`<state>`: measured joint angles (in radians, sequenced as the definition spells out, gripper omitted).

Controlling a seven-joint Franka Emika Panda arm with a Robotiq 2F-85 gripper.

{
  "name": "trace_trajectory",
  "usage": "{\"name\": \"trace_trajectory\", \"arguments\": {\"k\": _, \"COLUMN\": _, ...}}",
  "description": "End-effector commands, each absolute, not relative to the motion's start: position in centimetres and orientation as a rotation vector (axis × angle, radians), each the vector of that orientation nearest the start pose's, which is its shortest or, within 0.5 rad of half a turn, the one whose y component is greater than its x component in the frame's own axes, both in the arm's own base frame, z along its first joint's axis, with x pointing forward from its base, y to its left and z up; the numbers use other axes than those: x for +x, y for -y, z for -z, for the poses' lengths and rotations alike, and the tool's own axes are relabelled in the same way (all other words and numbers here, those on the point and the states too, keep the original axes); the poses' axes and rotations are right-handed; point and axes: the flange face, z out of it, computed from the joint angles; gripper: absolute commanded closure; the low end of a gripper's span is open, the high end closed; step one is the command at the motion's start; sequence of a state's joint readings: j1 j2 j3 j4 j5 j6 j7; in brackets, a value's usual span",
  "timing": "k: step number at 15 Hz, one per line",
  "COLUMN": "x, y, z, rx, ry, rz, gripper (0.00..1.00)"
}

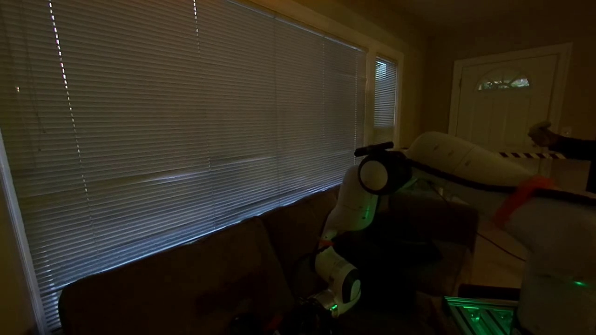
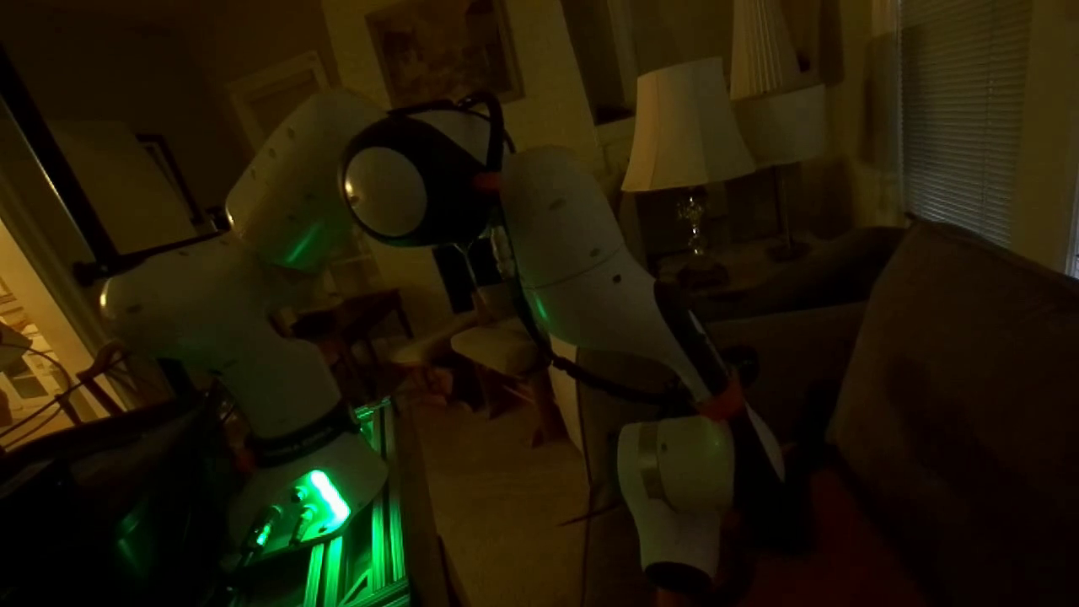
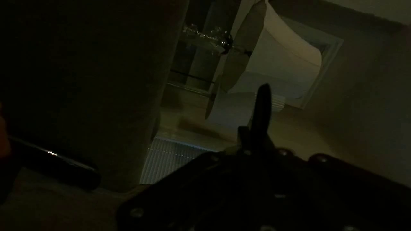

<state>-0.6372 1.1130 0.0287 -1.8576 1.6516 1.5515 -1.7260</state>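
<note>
The scene is very dark. In the wrist view my gripper (image 3: 257, 139) has its fingers close together at the centre. A dark narrow thing (image 3: 264, 106) with a rounded tip stands up between them and appears gripped; what it is cannot be told. In an exterior view the gripper (image 1: 307, 318) is a dark shape at the bottom edge, low before the brown sofa (image 1: 186, 274). In the other view of the room it is cut off below the wrist (image 2: 679, 539). A shiny black rounded bar (image 3: 54, 163) with an orange patch (image 3: 3, 138) shows at lower left in the wrist view.
The sofa backrest (image 2: 969, 362) stands beside the arm. White-shaded lamps (image 2: 687, 126) stand behind; a lampshade (image 3: 282, 61) also shows in the wrist view. Blinds (image 1: 186, 139) cover the window. The robot base sits on a metal frame (image 2: 388, 506). A person's hand (image 1: 542, 136) is at the right edge.
</note>
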Motion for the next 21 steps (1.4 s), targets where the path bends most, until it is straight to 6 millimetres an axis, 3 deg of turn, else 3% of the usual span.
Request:
{"name": "trace_trajectory", "arguments": {"k": 1, "x": 46.6, "y": 19.5, "z": 4.4, "rx": -1.54, "ry": -0.294, "rz": 0.823, "gripper": 0.94}}
{"name": "trace_trajectory", "arguments": {"k": 7, "x": 46.8, "y": 19.5, "z": 4.5, "rx": -1.522, "ry": -0.297, "rz": 0.809, "gripper": 0.99}}
{"name": "trace_trajectory", "arguments": {"k": 16, "x": 43.4, "y": 26.0, "z": 6.3, "rx": -1.389, "ry": -0.465, "rz": 0.751, "gripper": 0.99}}
{"name": "trace_trajectory", "arguments": {"k": 21, "x": 42.2, "y": 27.5, "z": 8.3, "rx": -1.436, "ry": -0.584, "rz": 0.742, "gripper": 0.99}}
